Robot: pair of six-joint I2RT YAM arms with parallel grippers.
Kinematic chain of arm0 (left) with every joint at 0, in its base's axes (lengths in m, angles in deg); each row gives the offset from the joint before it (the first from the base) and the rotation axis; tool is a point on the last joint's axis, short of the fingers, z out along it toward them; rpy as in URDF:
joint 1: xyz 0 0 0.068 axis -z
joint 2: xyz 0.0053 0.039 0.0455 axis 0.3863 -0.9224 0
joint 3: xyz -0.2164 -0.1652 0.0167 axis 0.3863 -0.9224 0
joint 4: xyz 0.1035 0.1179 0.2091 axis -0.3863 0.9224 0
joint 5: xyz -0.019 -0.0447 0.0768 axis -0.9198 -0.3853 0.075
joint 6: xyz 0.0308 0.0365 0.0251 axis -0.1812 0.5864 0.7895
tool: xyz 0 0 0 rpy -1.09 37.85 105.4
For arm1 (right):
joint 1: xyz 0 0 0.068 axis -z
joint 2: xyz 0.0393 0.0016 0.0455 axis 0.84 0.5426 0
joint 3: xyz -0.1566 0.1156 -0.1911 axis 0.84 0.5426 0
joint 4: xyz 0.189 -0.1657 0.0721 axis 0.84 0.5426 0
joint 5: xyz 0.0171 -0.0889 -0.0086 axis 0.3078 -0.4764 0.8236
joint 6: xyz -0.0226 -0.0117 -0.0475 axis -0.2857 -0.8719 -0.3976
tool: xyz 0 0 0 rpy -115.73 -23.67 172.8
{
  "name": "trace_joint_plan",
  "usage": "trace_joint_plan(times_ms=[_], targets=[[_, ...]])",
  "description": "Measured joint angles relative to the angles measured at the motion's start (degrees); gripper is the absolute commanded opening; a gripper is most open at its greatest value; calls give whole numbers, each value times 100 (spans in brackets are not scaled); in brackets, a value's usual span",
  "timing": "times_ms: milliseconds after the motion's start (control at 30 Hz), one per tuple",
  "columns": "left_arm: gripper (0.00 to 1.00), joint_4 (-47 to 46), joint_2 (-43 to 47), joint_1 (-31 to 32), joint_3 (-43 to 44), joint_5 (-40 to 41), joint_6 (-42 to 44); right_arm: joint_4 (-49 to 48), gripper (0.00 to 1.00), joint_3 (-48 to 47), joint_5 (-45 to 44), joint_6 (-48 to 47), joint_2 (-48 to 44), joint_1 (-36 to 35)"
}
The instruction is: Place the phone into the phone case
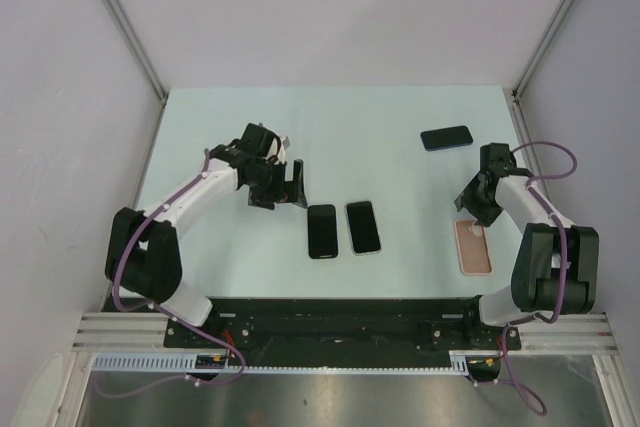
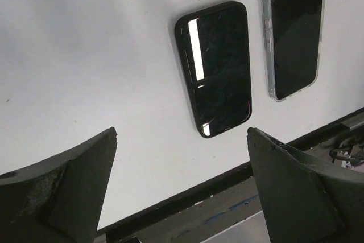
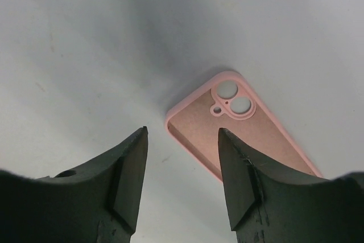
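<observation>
While the empty pink silicone phone case (image 3: 244, 135) lies hollow-up under the right gripper (image 3: 182, 140), its fingers half-parted and empty, seemingly ready for loading, the dark rectangular phone (image 1: 446, 137) rests well apart; the left gripper (image 2: 182, 140) gapes wide, holding nothing.

White arms (image 1: 195, 193), black joints (image 1: 150, 259), purple cables (image 1: 545, 145)

A robotics lab test cell, not a lived-in room; the pale table (image 1: 400, 117) is boxed on three sides by plain white panels (image 1: 330, 7) held in bare aluminium posts (image 1: 120, 22); the left arm (image 1: 190, 197) and right arm (image 1: 535, 212) are bolted to a black base plate (image 1: 340, 322) at the near edge; in front run aluminium rails (image 1: 120, 329) and a slotted cable duct (image 1: 140, 361); purple cables (image 1: 558, 151) loop openly along the arms.
</observation>
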Motion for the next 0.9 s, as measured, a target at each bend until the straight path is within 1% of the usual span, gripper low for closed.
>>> trace_joint_plan(times_ms=[333,467,500,533,600,733,900], targets=[[98,-120,358,-138,-94,-101,4,-295,52,0,-310,63,675,-9],[97,-131,365,-138,-140,-157,2,-391,47,0,-393,66,807,-50],[97,-131,365,-138,-151,-157,4,-424,45,0,-404,68,844,-57],[97,-136,365,-138,-164,-157,2,-459,38,0,-404,81,876,-68],[97,-133,365,-138,-168,-155,2,-468,33,-2,-452,81,914,-85],[97,-133,365,-138,-168,-129,2,-468,17,-20,-487,160,925,-79],[96,-131,365,-138,-168,-107,2,-533,3,-63,-291,420,986,-87]])
